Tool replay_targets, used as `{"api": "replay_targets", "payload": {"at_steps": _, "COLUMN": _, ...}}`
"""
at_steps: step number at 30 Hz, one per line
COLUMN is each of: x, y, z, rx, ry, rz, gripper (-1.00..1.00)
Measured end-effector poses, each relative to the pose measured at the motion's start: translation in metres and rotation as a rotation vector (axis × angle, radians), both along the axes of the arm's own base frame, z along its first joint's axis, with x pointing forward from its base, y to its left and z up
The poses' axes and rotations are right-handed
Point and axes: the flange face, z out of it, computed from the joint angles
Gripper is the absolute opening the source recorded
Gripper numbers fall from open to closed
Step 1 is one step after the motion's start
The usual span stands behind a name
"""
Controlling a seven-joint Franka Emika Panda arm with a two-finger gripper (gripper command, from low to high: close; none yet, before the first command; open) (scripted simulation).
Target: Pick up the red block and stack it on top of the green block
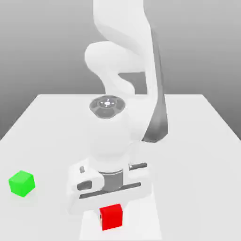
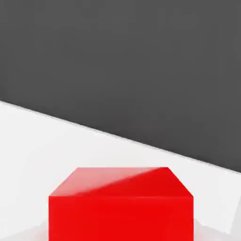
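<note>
The red block (image 1: pixel 111 217) is a small, plain bright-red cube with smooth matte faces, one top corner catching a lighter sheen in the hand view (image 2: pixel 121 202). It sits on the white table (image 1: pixel 197 141), well apart from the green block (image 1: pixel 21 183), toward the exterior view's right of it. The gripper (image 1: pixel 111 209) is closed on the red block from above.

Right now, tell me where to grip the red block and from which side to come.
Grip the red block by two opposite vertical faces, coming straight down from above. It is a small cube sitting flat on the table, so its sides are flat and parallel, and nothing crowds it; the green block lies well apart.
</note>
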Motion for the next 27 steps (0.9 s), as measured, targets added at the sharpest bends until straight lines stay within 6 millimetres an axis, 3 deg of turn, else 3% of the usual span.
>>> {"api": "replay_targets", "payload": {"at_steps": 4, "x": -0.012, "y": -0.059, "z": 0.017, "rx": -0.015, "ry": -0.002, "rz": -0.062, "gripper": -1.0}}
{"api": "replay_targets", "payload": {"at_steps": 8, "x": -0.036, "y": -0.127, "z": 0.028, "rx": -0.023, "ry": -0.002, "rz": -0.143, "gripper": -1.0}}
{"api": "replay_targets", "payload": {"at_steps": 13, "x": -0.085, "y": -0.21, "z": 0.038, "rx": -0.021, "ry": 0.0, "rz": -0.261, "gripper": -1.0}}
{"api": "replay_targets", "payload": {"at_steps": 18, "x": -0.143, "y": -0.272, "z": 0.044, "rx": -0.003, "ry": 0.0, "rz": -0.359, "gripper": -1.0}}
{"api": "replay_targets", "payload": {"at_steps": 19, "x": -0.151, "y": -0.28, "z": 0.042, "rx": -0.001, "ry": -0.001, "rz": -0.375, "gripper": -1.0}}
{"api": "replay_targets", "payload": {"at_steps": 27, "x": -0.145, "y": -0.276, "z": -0.008, "rx": 0.0, "ry": -0.003, "rz": -0.35, "gripper": -1.0}}
